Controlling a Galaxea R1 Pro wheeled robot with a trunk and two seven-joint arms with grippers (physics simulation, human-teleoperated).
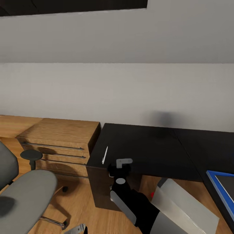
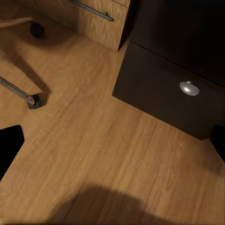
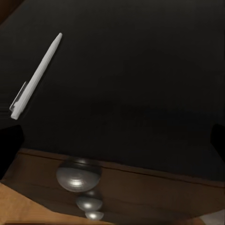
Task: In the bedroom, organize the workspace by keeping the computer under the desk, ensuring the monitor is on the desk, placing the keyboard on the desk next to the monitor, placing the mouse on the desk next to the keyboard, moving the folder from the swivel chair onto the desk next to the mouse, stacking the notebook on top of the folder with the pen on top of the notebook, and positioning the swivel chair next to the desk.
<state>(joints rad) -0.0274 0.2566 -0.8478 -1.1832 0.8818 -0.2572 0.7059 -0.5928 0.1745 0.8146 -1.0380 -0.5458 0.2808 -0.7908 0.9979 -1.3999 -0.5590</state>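
Head view: black desk (image 1: 152, 146) runs across the lower middle and right of the frame, against a pale wall. White pen (image 1: 105, 155) lies on the desktop near its left front corner, apart from everything else. Right gripper (image 1: 119, 169) hangs at the desk's front edge, just right of and below the pen, not touching it. In the right wrist view the pen (image 3: 35, 77) lies at upper left on the dark top; two dark finger edges sit at the far left and right sides of that frame, well apart, so the fingers are spread, nothing between them. Round silver knobs (image 3: 78, 175) stack below the desk edge.

Blue folder (image 1: 224, 191) at the lower right edge of the head view, on the desk, with a grey pad inside its border. Light grey computer (image 1: 182, 204) leans on the floor under the desk, red dot beside it. Grey swivel chair (image 1: 22, 195) at lower left, in front of a wooden chest of drawers (image 1: 61, 143).

Left wrist view: wood floor (image 2: 93, 154), drawer front with one knob (image 2: 189, 87), chair castor (image 2: 33, 101). Left finger tips at the frame's far sides, spread, empty.
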